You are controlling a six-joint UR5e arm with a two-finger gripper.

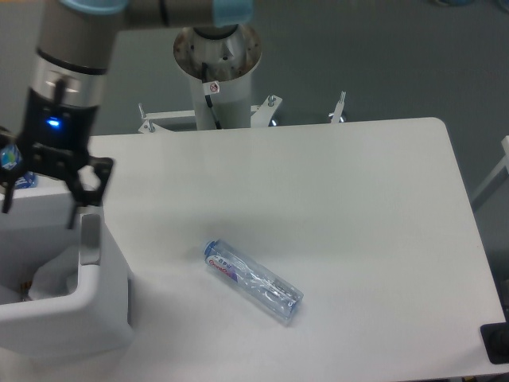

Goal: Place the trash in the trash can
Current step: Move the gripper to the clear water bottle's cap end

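We see the gripper (41, 199) hanging over the back edge of the trash can (95, 314), its fingers (79, 208) spread wide apart with nothing between them — released. Inside the trash can, low against its near wall, lies the crumpled white wrapper (54, 276), and beside it something dark at the left edge that we cannot make out. The can's grey panel (90, 239) faces right, just under the gripper's right finger. The arm (67, 76) rises from the gripper up and to the right, a blue light lit on its wrist. Behind the trash can, at the frame's left edge, a bit of a blue-labelled bottle (9, 156) shows. Well to the right of the trash can, the crushed clear bottle (253, 280) lies on its side on the white table (358, 207), its red-and-blue label toward the can — apart from everything else.
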